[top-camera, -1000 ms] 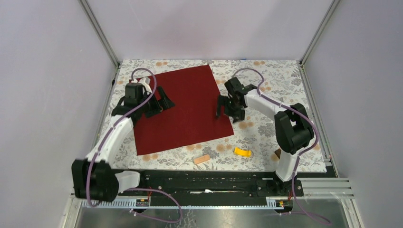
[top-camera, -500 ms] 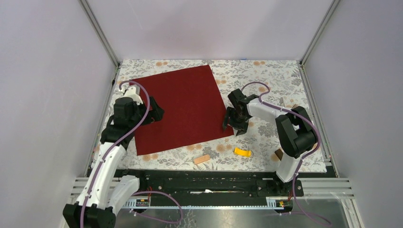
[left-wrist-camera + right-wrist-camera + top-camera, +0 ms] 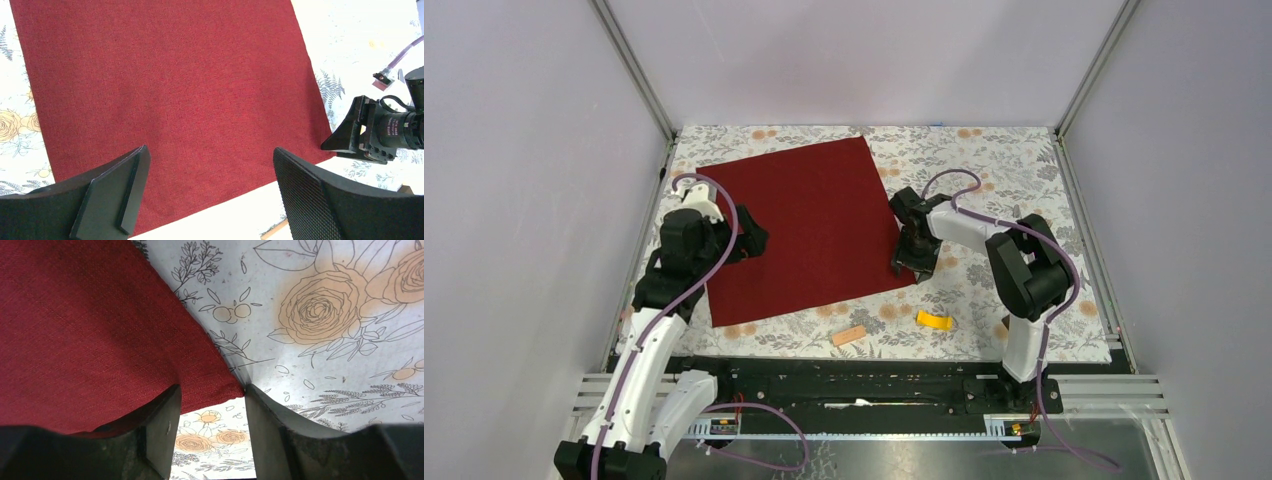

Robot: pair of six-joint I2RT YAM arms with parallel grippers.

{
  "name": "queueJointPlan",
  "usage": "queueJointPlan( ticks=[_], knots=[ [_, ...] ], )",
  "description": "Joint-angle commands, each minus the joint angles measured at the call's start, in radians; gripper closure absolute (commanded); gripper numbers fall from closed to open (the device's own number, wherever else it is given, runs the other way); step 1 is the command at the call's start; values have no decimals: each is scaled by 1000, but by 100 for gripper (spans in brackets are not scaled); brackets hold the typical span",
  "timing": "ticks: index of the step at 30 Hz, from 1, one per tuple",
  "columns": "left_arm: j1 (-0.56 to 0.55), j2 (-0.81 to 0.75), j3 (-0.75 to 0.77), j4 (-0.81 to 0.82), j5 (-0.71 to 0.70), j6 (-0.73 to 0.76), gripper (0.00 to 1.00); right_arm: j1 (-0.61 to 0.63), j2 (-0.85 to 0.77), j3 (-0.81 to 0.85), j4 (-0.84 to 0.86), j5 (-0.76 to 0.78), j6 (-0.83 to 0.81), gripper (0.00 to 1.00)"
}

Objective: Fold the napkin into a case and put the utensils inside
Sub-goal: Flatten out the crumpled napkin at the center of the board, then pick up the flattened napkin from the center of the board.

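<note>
On the white floral-print bench (image 3: 1024,160), the dark red square cloth napkin (image 3: 809,225) lies flat, unfolded, single layer. It's skewed a little, far-R corner toward 12 o'clock. It covers the bench from centre out toward 9 o'clock, w/ bare print showing all round.

The white-and-black L arm (image 3: 649,330) runs up the 9 o'clock side. The L jaws sit over the napkin's L edge, at 9 o'clock of the cloth. They're spread wide w/ nothing between, red cloth (image 3: 165,85) and bare print seen past both fingers (image 3: 115,195). The tips don't touch the cloth.

The R arm (image 3: 1024,275) doubles back from its base toward bench centre. The R jaws are down at the napkin's near-R corner, approx 4 o'clock of the cloth. They're part open w/ a narrow gap. The corner tip of the cloth (image 3: 90,330) lies in that gap, one finger (image 3: 150,440) over the red edge, the other over bare print. Not pinched.

A small yellow block (image 3: 935,321) sits at 5 o'clock of that corner, apart from the cloth. A small tan block (image 3: 849,335) lies just off the napkin's near edge, at 6 o'clock. A small brown block (image 3: 1007,323) is beside the R arm, partly hidden.
</note>
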Motion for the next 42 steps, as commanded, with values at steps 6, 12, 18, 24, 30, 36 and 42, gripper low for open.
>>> queueJointPlan(
  ticks=[6, 12, 18, 24, 30, 36, 42],
  knots=[
    [-1, -55, -7, 55, -18, 13, 1, 35, 81, 3, -30, 41, 96, 55],
    [-1, -52, -2, 52, -18, 12, 1, 37, 102, 18, -43, 56, 119, 75],
    [-3, -19, 34, -45, -168, -74, 1, 48, -1, -6, -7, 98, 160, 98],
    [-2, 104, 104, -389, -306, -446, 1, 48, -112, -97, 119, 83, 235, 100],
    [32, 248, 42, -723, -418, -786, 4, 49, -146, -196, 265, 37, 274, 100],
    [215, 265, -48, -641, -424, -806, 32, 48, -66, -167, 299, -22, 252, 100],
    [291, 300, -126, -500, -347, -726, 37, 46, -57, -202, 348, -60, 240, 100]
  ],
)
